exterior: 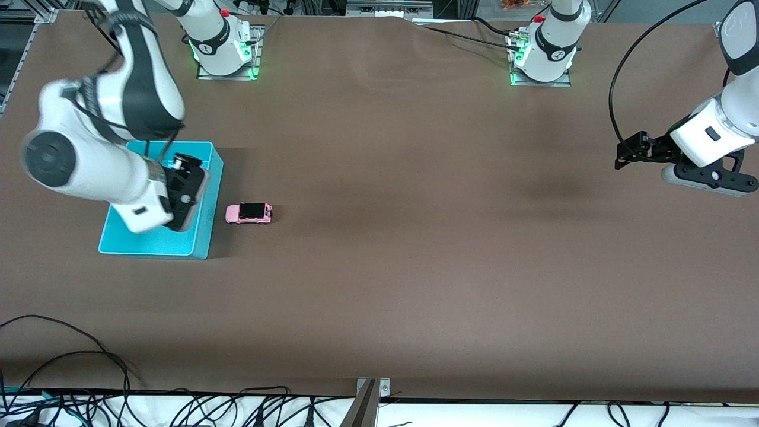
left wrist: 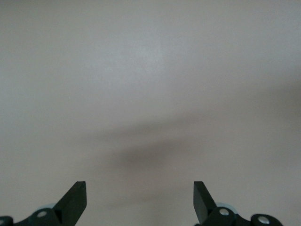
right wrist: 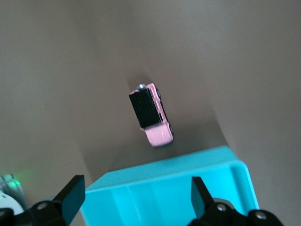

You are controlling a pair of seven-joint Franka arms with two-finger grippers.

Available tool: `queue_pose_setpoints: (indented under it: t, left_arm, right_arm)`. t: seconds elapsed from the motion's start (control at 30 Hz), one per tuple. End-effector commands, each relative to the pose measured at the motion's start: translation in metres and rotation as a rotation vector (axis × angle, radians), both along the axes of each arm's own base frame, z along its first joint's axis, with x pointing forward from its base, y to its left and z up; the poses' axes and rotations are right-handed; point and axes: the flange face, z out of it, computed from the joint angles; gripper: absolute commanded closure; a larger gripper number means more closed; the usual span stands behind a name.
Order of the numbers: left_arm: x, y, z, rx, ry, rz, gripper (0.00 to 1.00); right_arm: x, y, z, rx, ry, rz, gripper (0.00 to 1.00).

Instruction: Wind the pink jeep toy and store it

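Tiny boxy pink jeep toy (exterior: 248, 213) with black roof and dark wheels, upright on the brown worktop (exterior: 415, 237) just beside the turquoise bin (exterior: 201, 237). Right gripper (right wrist: 134, 200) over the bin, spread wide, empty. Left gripper (left wrist: 140, 200) waiting over bare worktop, wide, empty.

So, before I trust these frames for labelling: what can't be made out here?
- Turquoise bin: front view, the right arm covers most of its inside.
- Right gripper: hidden in the front view by its own wrist.
- Pink jeep toy: any winding mechanism is too small to see.
- Left gripper: wrist view shows only table.
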Motion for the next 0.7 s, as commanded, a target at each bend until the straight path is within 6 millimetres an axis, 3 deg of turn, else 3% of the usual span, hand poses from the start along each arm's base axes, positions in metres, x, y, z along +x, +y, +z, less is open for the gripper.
queue_pose_setpoints:
  t: [0.0,0.2,0.27,0.4,0.67]
  left_arm:
    - [-0.001,-0.002,0.005,-0.005,0.011,0.044,0.0]
    - [-0.001,0.0,0.013,-0.009,0.016,0.046,0.0]
    - [-0.001,0.003,0.026,-0.006,0.0,0.052,0.0]
    - [0.0,0.016,0.043,-0.009,-0.031,0.068,0.0]
    - [0.003,0.012,0.065,-0.007,-0.078,0.067,0.0]
  right_arm:
    - [0.001,-0.003,-0.053,0.073,0.001,0.157,0.0]
    - [-0.015,0.003,-0.105,0.09,-0.064,0.243,0.0]
    - [-0.022,0.007,-0.12,0.09,-0.081,0.255,0.0]
    - [-0.032,0.019,-0.138,0.097,-0.115,0.278,0.0]
    - [-0.052,0.022,-0.171,0.1,-0.16,0.331,0.0]
